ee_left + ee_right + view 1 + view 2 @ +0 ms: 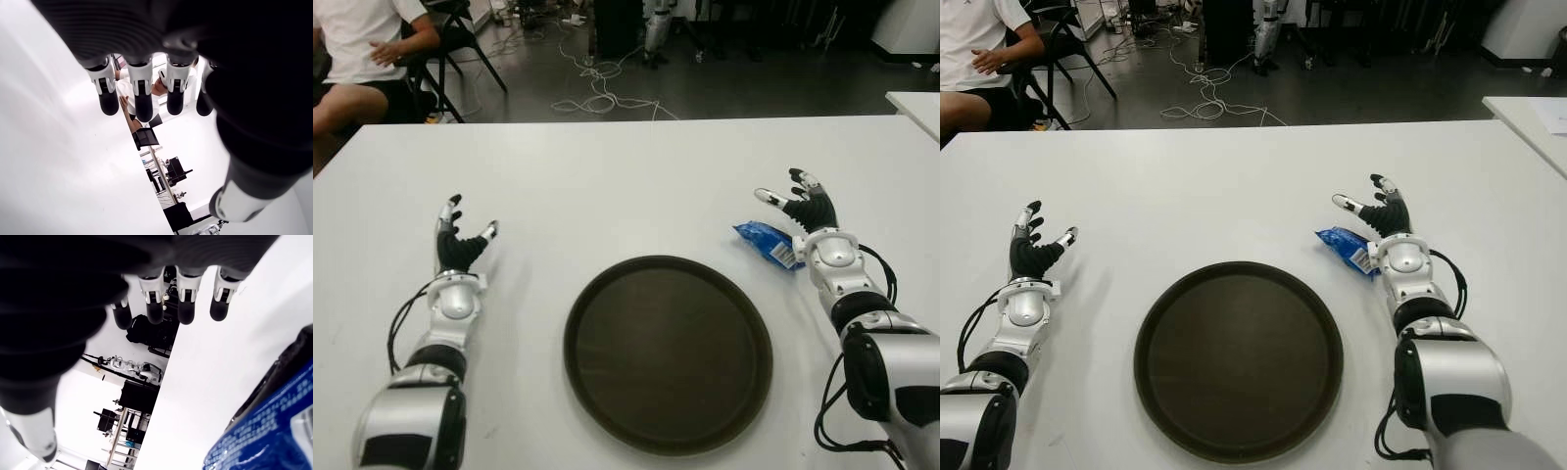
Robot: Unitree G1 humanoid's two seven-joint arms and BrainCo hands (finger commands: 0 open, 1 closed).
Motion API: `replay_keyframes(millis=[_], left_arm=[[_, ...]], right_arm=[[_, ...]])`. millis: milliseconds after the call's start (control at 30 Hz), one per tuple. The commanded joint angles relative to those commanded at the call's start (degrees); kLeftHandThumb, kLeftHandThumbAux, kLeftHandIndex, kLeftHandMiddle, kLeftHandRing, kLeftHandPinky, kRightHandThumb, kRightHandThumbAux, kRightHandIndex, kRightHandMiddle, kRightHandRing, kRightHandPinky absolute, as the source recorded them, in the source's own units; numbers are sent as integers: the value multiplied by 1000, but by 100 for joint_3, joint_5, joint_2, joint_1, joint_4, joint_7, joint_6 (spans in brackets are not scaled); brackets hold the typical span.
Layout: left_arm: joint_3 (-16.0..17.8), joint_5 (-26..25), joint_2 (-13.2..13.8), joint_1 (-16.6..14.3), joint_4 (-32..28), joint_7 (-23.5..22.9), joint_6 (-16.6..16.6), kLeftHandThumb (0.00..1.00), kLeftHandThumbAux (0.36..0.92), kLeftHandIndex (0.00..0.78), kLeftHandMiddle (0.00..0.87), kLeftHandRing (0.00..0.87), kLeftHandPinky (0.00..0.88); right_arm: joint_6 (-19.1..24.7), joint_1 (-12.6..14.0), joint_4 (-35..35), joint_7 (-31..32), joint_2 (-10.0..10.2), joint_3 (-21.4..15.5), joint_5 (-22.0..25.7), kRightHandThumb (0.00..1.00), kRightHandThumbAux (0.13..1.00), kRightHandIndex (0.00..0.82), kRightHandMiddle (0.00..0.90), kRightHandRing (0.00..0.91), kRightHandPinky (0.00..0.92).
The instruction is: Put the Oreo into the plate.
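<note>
A blue Oreo packet (768, 242) lies on the white table (607, 176), just right of the round dark plate (668, 351). My right hand (800, 202) hovers right beside the packet, on its right and far side, fingers spread and holding nothing. In the right wrist view the blue packet (274, 431) shows close under the palm, with the fingertips (179, 311) extended past it. My left hand (460, 235) shows to the left of the plate, fingers spread and empty. The plate holds nothing.
A seated person (357, 59) is at the far left beyond the table. Chairs and loose cables (597, 88) lie on the floor behind. Another white table edge (915, 103) shows at the far right.
</note>
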Motion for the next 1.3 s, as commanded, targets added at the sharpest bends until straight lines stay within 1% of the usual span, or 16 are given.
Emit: replay_keyframes(millis=[133,333,567,767,933,1100,1300], left_arm=[[-12,15,-13,-1,-9,32,6,0,782,66,100,83,72],[-21,23,-29,1,-20,75,4,0,789,57,86,70,60],[-96,125,-4,10,-19,220,11,0,800,64,101,87,70],[-110,140,2,19,-24,242,-7,0,799,65,101,85,68],[-115,128,4,29,-30,236,-25,0,801,64,103,85,67],[-88,83,3,31,-27,191,-6,0,778,60,100,82,63],[-69,60,19,14,-1,151,30,0,781,69,114,94,67]], right_arm=[[-30,10,-19,-57,-19,12,-13,0,636,103,90,64,37],[-55,8,-46,-159,-35,8,-24,0,612,113,85,53,10],[12,-34,-78,-285,-55,56,-91,0,564,131,79,45,0],[-65,24,-157,-310,-69,119,-147,0,561,139,87,42,0],[-189,91,-281,-298,-109,253,-227,0,561,121,74,31,0],[-453,234,-500,-205,-199,417,-298,0,553,101,54,21,0],[-661,461,-923,-149,-267,509,-317,0,574,92,49,17,0]])
